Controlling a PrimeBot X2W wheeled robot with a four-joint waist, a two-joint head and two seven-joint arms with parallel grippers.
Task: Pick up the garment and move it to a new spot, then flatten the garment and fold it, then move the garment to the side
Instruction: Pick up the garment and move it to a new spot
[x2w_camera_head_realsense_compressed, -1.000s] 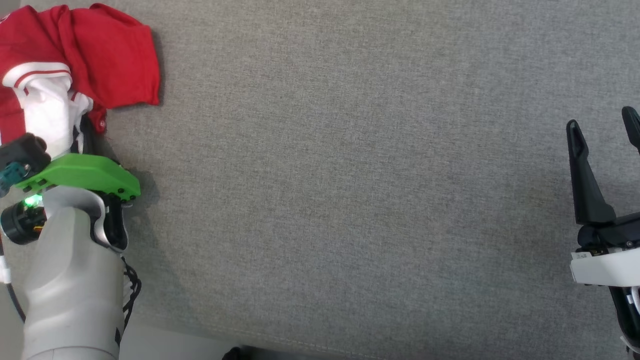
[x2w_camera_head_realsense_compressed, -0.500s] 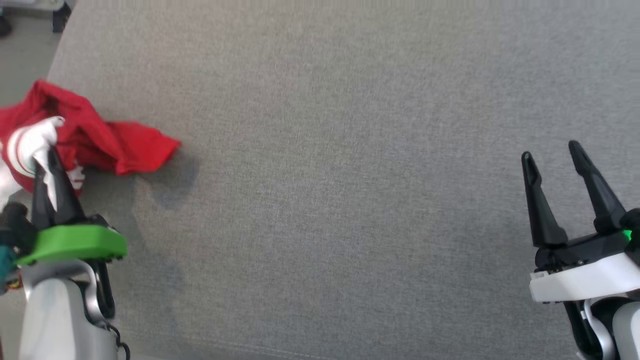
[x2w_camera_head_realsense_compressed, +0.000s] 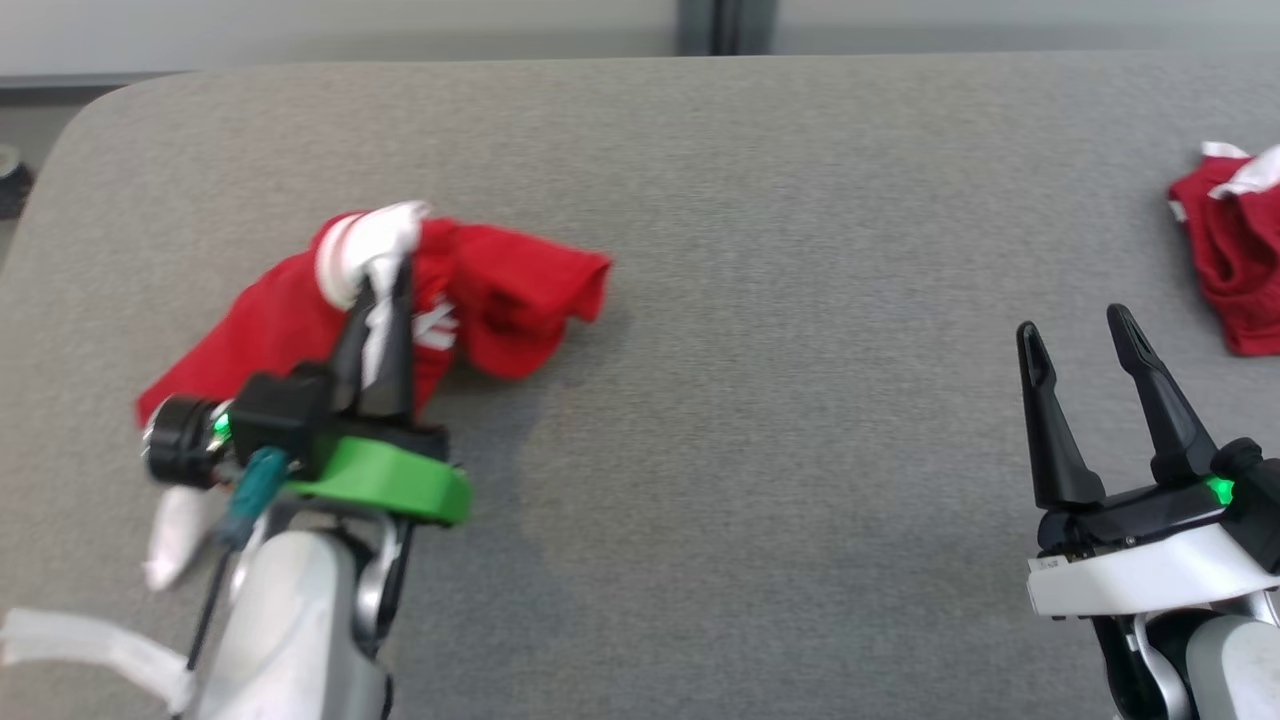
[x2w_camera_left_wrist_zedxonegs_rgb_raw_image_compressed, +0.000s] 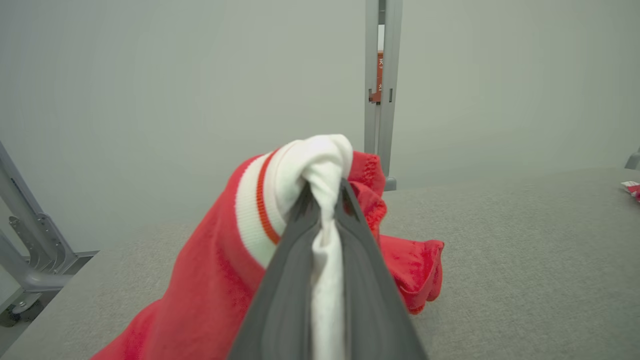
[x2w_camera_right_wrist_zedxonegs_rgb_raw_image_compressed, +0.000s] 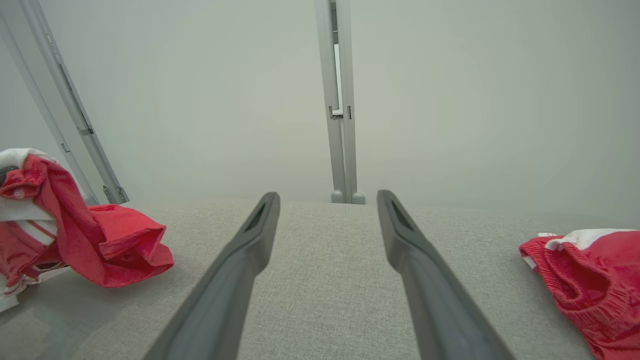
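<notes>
The left gripper (x2w_camera_head_realsense_compressed: 384, 280) is pinching the red and white shirt (x2w_camera_head_realsense_compressed: 500, 290) by its white edge, holding it up over the left side of the gray table (x2w_camera_head_realsense_compressed: 760, 420). The right gripper (x2w_camera_head_realsense_compressed: 1072, 322) is waiting with its fingers spread, holding nothing. It looks like the flattening and folding are yet to come.

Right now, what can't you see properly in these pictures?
Red garment: bunched up; head view, left claw and arm cover its near side.
Second red garment: head view, cut off by the right edge.
Red sign at the post: left wrist view, too small to read.
</notes>
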